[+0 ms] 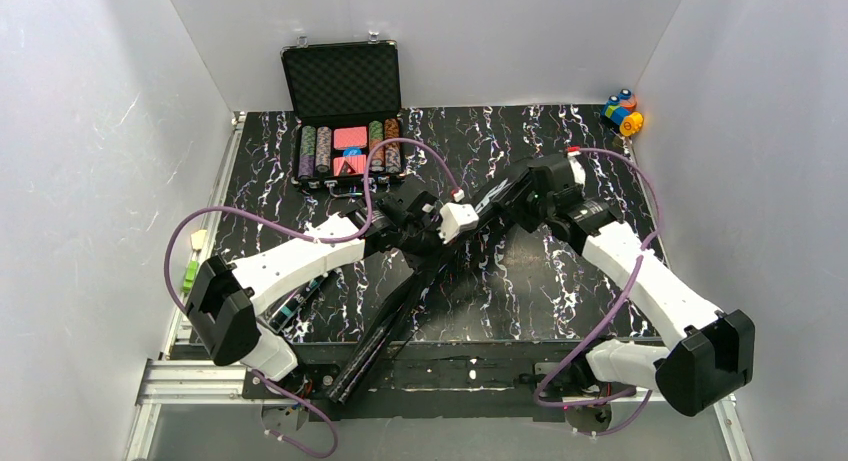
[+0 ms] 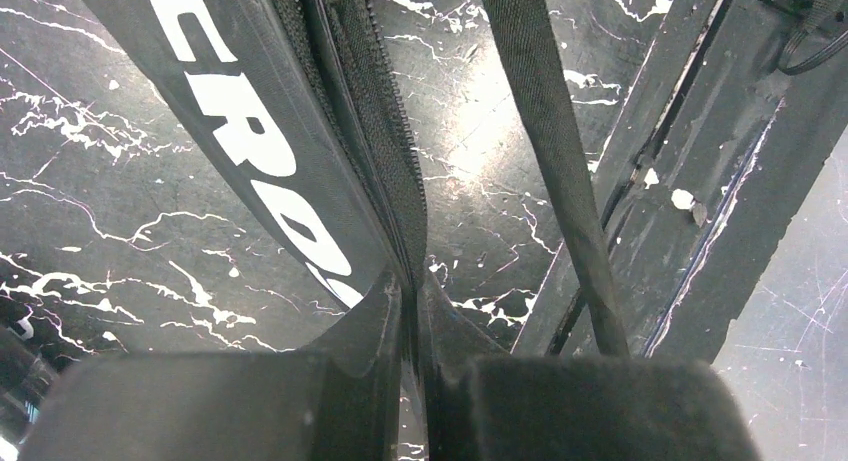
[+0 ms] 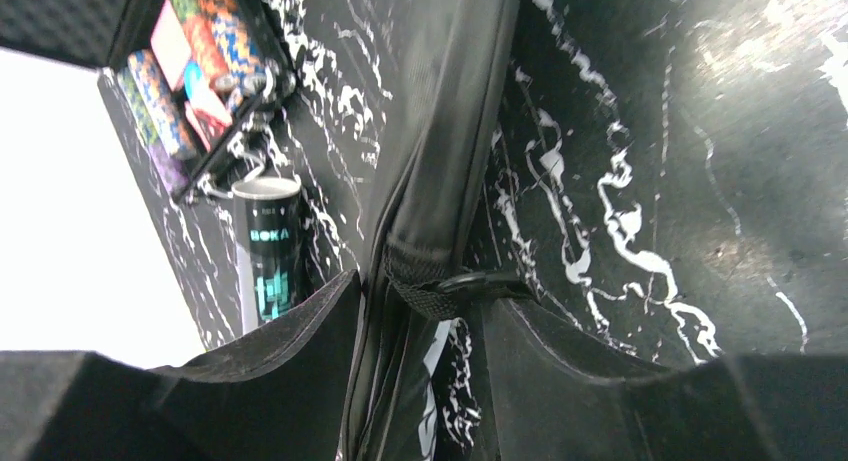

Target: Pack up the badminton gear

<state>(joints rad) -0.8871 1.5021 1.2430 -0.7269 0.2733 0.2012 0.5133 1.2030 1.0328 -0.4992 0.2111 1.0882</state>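
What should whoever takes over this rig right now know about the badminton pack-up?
Left gripper: shut on the bag at its zip edge.
Right gripper: closed on the bag's far end, by the strap loop.
Tube: lying on the table, outside the bag.
Rackets, shuttlecocks: not in view; possibly packed, cannot tell.
Left to do: probably check the zip, then stow the tube.

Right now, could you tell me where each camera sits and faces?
Top external: above and behind, looking down at the table; left arm and right arm show.
Left wrist: on its arm, looking down the shut left end effector pinching the bag.
Right wrist: on its arm, looking past the right end effector toward the tube and chip case.
Shared: both wrist views show the bag.
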